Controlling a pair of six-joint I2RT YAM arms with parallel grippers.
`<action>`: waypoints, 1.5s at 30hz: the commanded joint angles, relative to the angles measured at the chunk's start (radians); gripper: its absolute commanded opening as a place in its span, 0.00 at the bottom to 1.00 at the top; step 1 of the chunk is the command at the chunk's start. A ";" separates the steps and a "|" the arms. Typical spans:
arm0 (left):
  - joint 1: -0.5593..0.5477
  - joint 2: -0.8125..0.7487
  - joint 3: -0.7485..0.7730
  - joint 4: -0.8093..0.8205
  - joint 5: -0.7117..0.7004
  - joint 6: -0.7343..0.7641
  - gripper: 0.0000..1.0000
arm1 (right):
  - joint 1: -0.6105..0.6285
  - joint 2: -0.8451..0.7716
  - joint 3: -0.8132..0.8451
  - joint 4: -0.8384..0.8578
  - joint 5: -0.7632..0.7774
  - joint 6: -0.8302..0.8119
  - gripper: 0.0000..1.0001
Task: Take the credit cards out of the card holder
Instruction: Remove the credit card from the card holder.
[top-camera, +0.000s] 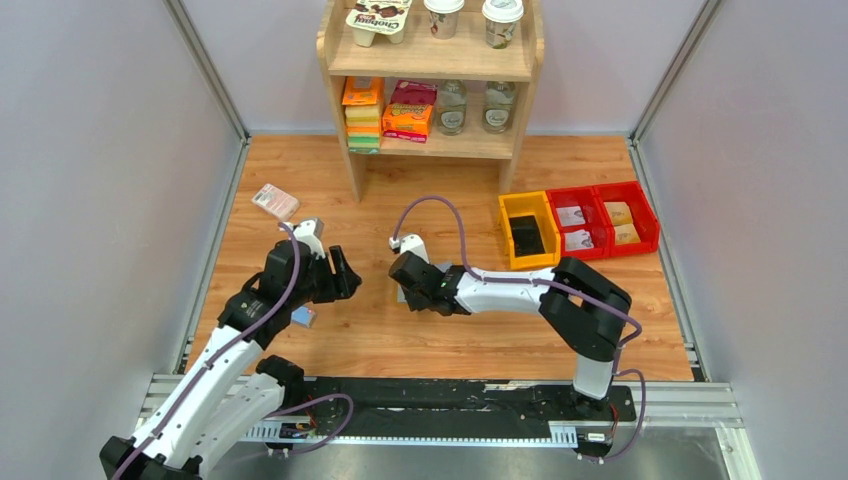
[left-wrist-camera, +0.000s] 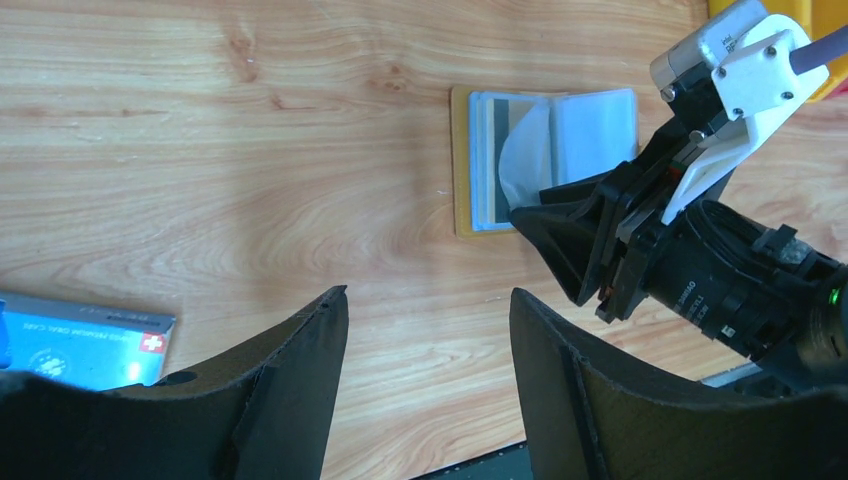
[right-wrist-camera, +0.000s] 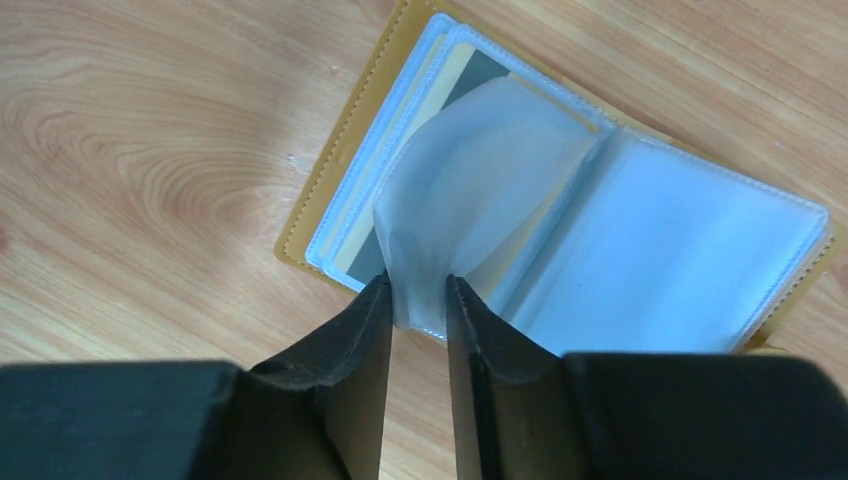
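card holder (right-wrist-camera: 640, 240) lies open flat on the table (left-wrist-camera: 200, 150), centre of the workspace, right under the right arm

right gripper (right-wrist-camera: 420, 290): fingers nearly together, pinching the near edge of one clear sleeve (right-wrist-camera: 480, 170), so it has the card holder by that page only. sleeve bows up into a hump between grip and spine, so it's soft film, no stiffness. can't tell if a card is in the pinched sleeve; it looks translucent and empty

one card (right-wrist-camera: 462, 72) shows in the far-left pocket, tan with a dark stripe, top edge near the pocket mouth

left gripper (left-wrist-camera: 428, 295): wide open, nothing in it, hovering apart from the holder on its left side, blue packet (left-wrist-camera: 80, 340) beside it

handling notes:
- holder is light and will likely lift or slide with any pull on a sleeve, so pin the tan cover with the left arm first
- film is slick and floppy, poor handle for extraction
- cards are the stiff part: grip a card's exposed edge and pull along the pocket opening
- risk: tearing the sleeve seam or dragging the whole wallet
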 joint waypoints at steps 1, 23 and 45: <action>0.001 0.016 -0.010 0.079 0.065 -0.013 0.68 | -0.029 -0.047 -0.089 0.070 -0.064 0.003 0.27; -0.059 0.529 0.028 0.530 0.388 -0.103 0.40 | -0.172 -0.328 -0.500 0.616 -0.262 0.175 0.07; -0.154 1.038 0.114 0.600 0.359 -0.136 0.27 | -0.189 -0.465 -0.515 0.309 -0.031 0.235 0.09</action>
